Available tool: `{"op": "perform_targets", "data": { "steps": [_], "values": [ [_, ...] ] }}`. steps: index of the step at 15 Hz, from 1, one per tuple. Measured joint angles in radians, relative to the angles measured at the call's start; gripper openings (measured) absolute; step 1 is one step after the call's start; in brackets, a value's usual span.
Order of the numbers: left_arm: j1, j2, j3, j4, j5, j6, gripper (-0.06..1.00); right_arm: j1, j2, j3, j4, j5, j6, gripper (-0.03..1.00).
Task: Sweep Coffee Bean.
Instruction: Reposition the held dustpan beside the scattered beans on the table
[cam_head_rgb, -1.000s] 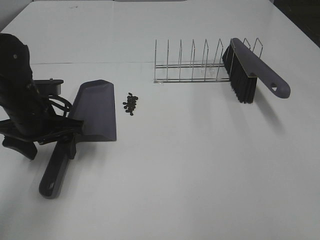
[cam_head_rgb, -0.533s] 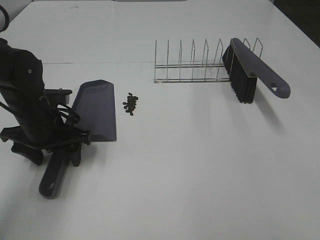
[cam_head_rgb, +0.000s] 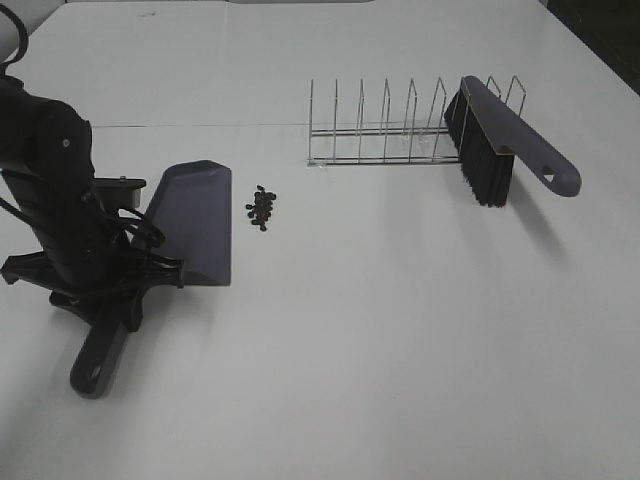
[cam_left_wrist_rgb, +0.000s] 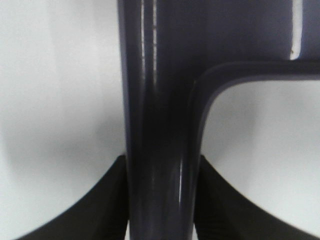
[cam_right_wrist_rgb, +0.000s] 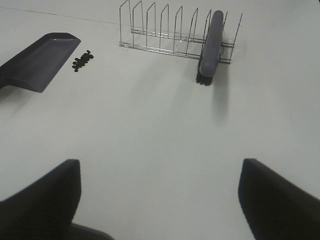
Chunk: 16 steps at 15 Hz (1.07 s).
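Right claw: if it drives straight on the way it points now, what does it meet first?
Probably bare table; nothing lies between the open right claw and it. Farther along stands the wire rack holding the brush, though depth is unclear.

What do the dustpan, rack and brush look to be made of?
Dustpan: probably moulded plastic, grey-purple, glossy; streak highlights run along its handle in the left wrist view. Rack: thin shiny wire, likely metal. Brush: matching smooth plastic back, dense black bristles, fibre unclear.
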Motion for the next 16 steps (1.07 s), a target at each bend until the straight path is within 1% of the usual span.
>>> {"op": "perform_targets", "data": {
  "steps": [3,6,9,12,16],
  "values": [
    [0.0,-0.003,0.0,0.001,0.014,-0.039,0.32,0.0,0.0,0.0,0.0,0.0,0.0,0.73],
    [0.0,-0.06,0.0,0.034,0.051,-0.074,0.32,0.0,0.0,0.0,0.0,0.0,0.0,0.73],
    [0.0,-0.135,0.0,0.052,0.051,-0.079,0.32,0.0,0.0,0.0,0.0,0.0,0.0,0.73],
    [0.0,-0.142,0.0,0.052,0.054,-0.08,0.32,0.0,0.0,0.0,0.0,0.0,0.0,0.73],
    [0.0,-0.142,0.0,0.083,0.047,-0.08,0.32,0.0,0.0,0.0,0.0,0.0,0.0,0.73]
  ]
}}
